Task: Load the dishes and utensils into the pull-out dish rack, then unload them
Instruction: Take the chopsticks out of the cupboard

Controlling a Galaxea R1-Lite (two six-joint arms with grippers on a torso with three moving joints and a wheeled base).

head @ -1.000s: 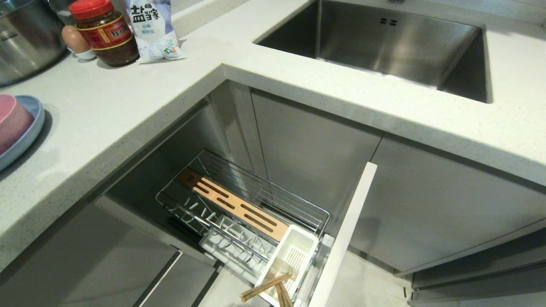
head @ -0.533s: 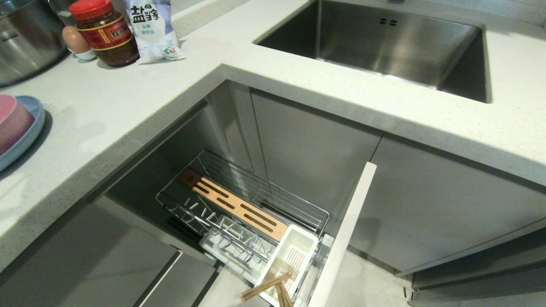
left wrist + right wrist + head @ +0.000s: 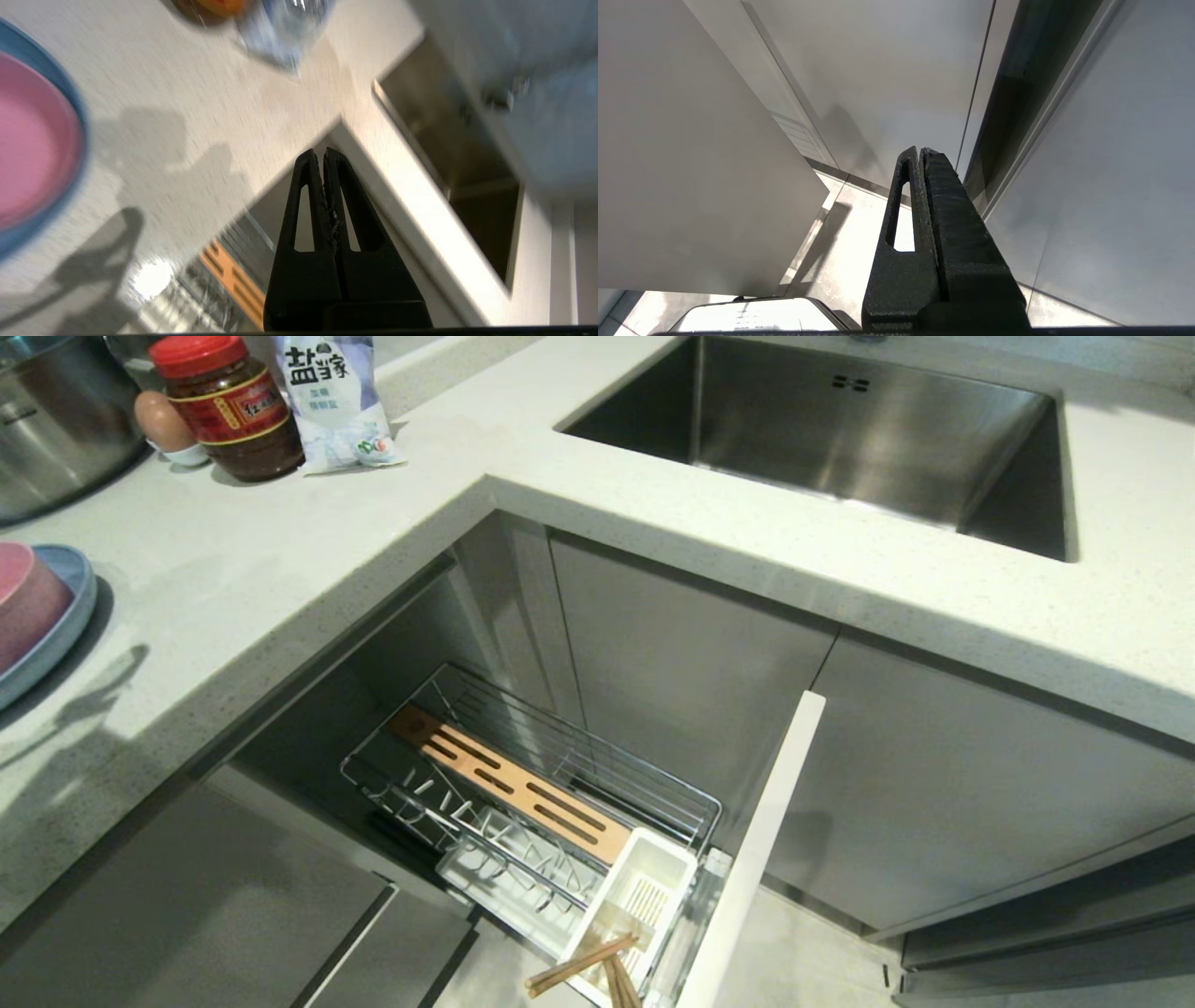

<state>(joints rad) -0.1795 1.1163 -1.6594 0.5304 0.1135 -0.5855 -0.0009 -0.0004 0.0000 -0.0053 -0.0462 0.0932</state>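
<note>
Nearest of all, the chopsticks leaned out of the white caddy at the front end of the rack, their tips poking past its rim. The rack stood pulled out below the bench, its pale front panel edge-on to the right, and its wooden strip ran back along the wire basket with bare plate prongs beside it.

Up on the bench, at the far left edge of the head view, the pink bowl sat inside the blue plate, and a dark shadow of an arm lay across the surface just beside them. The left hand hovered over the bench with its fingers pressed together and nothing between them; from its own camera the bowl and plate showed off to one side and the rack's strip lay below.

The right hand was down low by the cabinet fronts, fingers together, gripping nothing.

Farther back stood a red-lidded jar, an egg in a small cup, a salt bag and the steel pot. The sink was set into the bench at the far right.
</note>
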